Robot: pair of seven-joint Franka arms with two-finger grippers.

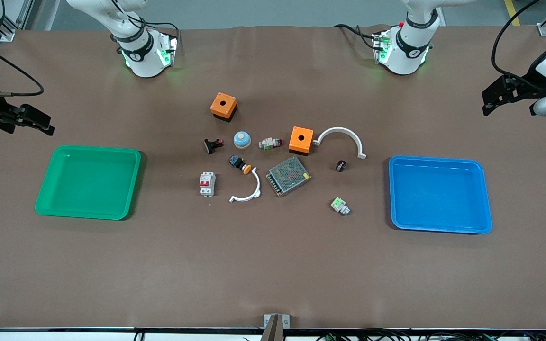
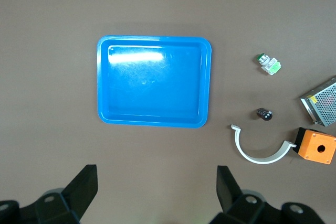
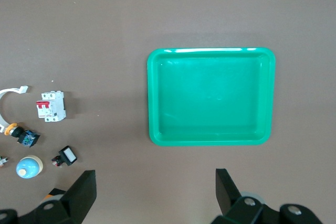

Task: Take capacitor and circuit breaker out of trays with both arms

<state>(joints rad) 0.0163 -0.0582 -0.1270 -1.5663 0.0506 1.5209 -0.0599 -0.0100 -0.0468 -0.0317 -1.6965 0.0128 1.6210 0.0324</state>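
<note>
The capacitor [image 1: 341,165], a tiny black cylinder, lies on the table between the orange box and the blue tray [image 1: 436,159]; it also shows in the left wrist view [image 2: 264,114]. The breaker [image 1: 207,183], a white block with red levers, lies nearest the green tray [image 1: 95,149] and shows in the right wrist view [image 3: 50,106]. My left gripper [image 1: 487,102] hangs open and empty above the table's left-arm end [image 2: 156,182]. My right gripper [image 1: 45,124] hangs open and empty above the right-arm end [image 3: 156,182].
Mid-table lie two orange boxes [image 1: 223,106] [image 1: 301,139], a mesh-topped box [image 1: 288,175], two white arcs [image 1: 339,129] [image 1: 256,184], a blue dome [image 1: 242,139], an orange-capped button [image 1: 240,164], a black-and-red switch [image 1: 213,145] and two grey-green parts [image 1: 271,142] [image 1: 340,206].
</note>
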